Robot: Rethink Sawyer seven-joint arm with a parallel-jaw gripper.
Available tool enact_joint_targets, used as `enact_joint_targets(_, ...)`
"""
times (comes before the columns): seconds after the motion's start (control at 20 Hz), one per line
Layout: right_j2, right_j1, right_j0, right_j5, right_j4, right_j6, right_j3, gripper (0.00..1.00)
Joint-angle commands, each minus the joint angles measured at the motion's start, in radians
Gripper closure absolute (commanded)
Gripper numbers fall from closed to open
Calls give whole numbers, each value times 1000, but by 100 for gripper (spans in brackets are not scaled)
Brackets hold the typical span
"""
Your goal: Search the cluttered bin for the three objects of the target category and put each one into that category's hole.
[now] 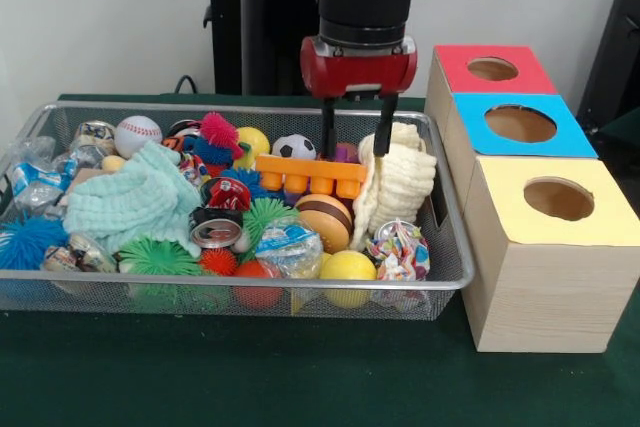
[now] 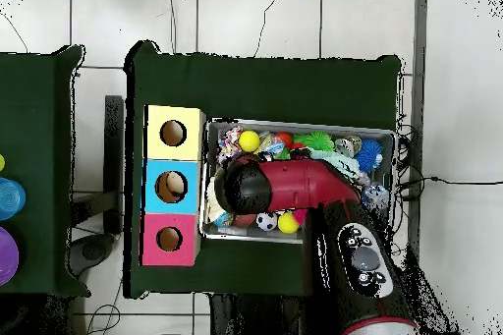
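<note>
the open gripper [image 1: 358, 130] should probably move toward the bin's near side, then drop down and pinch a packet's crinkly top, not the cream cloth [image 1: 400, 187] beside it. arm hangs vertical over the wire bin [image 1: 447, 277], fingers spread and empty, while the multicoloured packet [image 1: 398, 250] sits at the bin's near corner by the boxes and the blue-white packet [image 1: 288, 247] lies inside the bin too.

No readable text, labels, numbers or signs anywhere

even, soft indoor light, no harsh glare; faint shadows sit under the boxes [image 1: 540, 197] on the worktop [image 1: 250, 377]; front view slightly soft.
</note>
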State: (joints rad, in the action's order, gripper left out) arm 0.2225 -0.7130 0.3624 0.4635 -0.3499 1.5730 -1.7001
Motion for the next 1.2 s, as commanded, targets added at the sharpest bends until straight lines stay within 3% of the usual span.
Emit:
enact_joint_targets(0.05,137,90,62,72,-119,-236,160,0)
enact_joint_targets(0.25,166,105,95,146,-115,-247,219,0)
enact_joint_targets(0.55,204,150,153,184,-129,-263,244,0)
enact_joint_targets(0.75,203,197,171,154,-166,-251,253,0)
enact_joint_targets(1.2,192,223,162,137,-206,-187,219,0)
